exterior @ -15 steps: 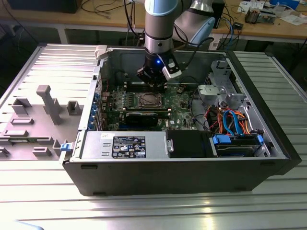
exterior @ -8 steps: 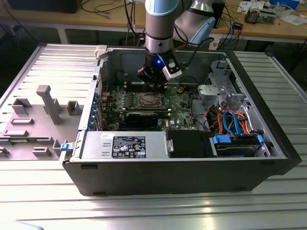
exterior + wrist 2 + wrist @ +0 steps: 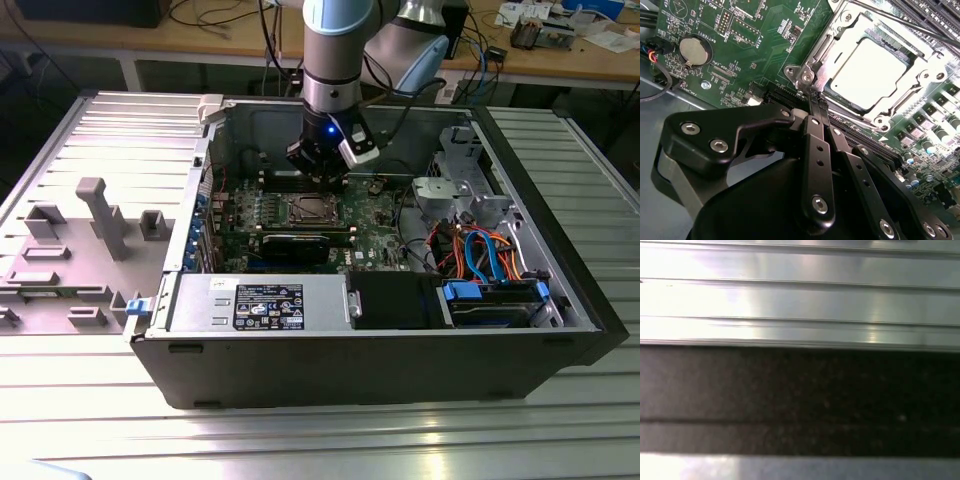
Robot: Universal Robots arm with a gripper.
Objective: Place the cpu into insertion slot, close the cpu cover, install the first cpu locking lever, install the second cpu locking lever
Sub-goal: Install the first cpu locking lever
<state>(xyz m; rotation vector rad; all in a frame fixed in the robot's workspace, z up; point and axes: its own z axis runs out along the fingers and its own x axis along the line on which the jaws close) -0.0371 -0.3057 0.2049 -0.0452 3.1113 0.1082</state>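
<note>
The cpu (image 3: 872, 70), a pale silver square, lies in the insertion slot (image 3: 310, 208) on the green motherboard (image 3: 740, 45). The silver cpu cover (image 3: 840, 37) is folded down around it, so the chip shows through its window and the contact field is hidden. A thin metal lever rod (image 3: 920, 27) runs along one side of the socket. My gripper (image 3: 814, 100) has its two black fingers pressed together, shut, with the tips right at a corner of the socket frame beside a screw post (image 3: 805, 76). In the exterior view the gripper (image 3: 318, 172) hangs just above the socket's far edge.
The motherboard sits inside an open black computer case (image 3: 300, 375) on a ribbed metal table (image 3: 800, 300). A power supply (image 3: 265, 303), drive cage with orange and blue cables (image 3: 480, 255), and long black card slots (image 3: 875, 150) surround the socket. A coin battery (image 3: 694, 50) lies nearby.
</note>
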